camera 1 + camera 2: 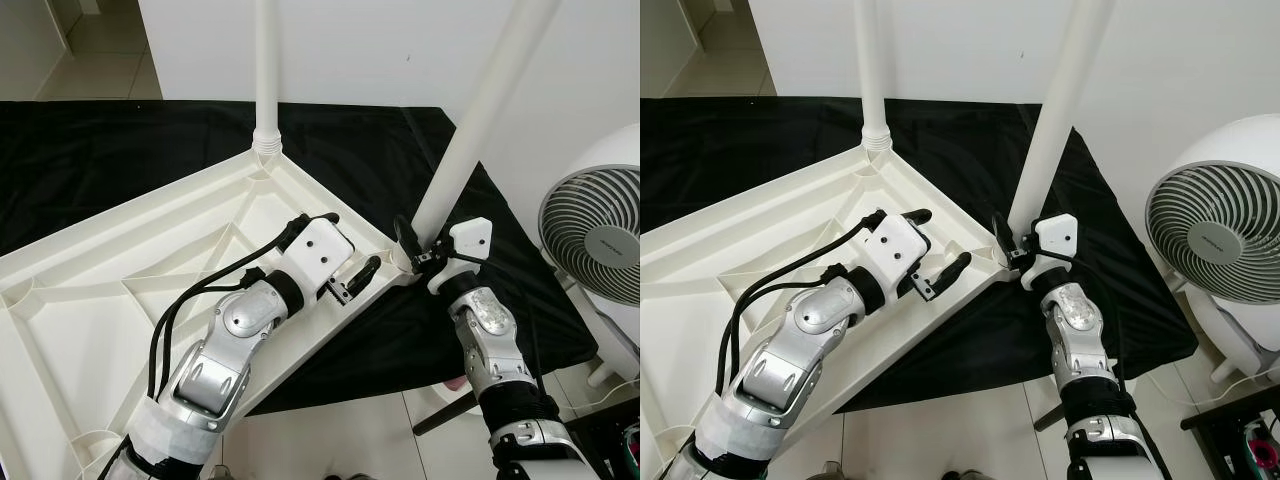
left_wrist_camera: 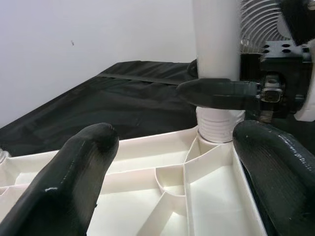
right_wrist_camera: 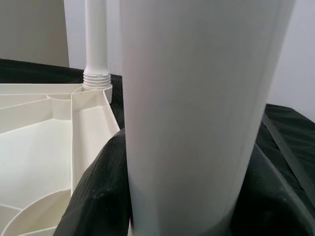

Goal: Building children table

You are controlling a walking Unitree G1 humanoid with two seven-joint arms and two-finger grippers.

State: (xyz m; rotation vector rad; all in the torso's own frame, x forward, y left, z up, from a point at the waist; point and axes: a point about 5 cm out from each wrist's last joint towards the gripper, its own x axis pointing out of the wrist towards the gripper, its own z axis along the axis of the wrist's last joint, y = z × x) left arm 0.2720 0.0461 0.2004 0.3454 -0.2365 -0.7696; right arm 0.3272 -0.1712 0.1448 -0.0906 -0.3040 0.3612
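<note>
White moulded plastic makes up the whole job: the tabletop (image 1: pixel 150 290) lies upside down on a black cloth (image 1: pixel 120 150) spread over a table, its ribbed underside facing up. One leg (image 1: pixel 266 70) stands upright in the far corner socket. A second leg (image 1: pixel 480 110) sits in the corner nearest the right arm, leaning slightly away from the first.

The right gripper (image 1: pixel 418 252) is pinching that second leg just above its threaded collar, both black fingers wrapped against the tube. The left gripper (image 1: pixel 335 255) rests over the tabletop's edge beside the same corner, fingers spread and holding nothing; one fingertip (image 2: pixel 86 162) hovers above the ribs.

By the look of it the leg is a hollow tube, light and stiff, but smooth and glossy, so a pinch could slip when twisted. Low down, close to the collar, seems the best hold, where turning force goes straight into the thread and the lean is easiest to correct. The tabletop is probably light enough to skate on the cloth, so bracing its rim near the socket would likely help.

A white fan (image 1: pixel 592 240) stands off the cloth's right edge.
</note>
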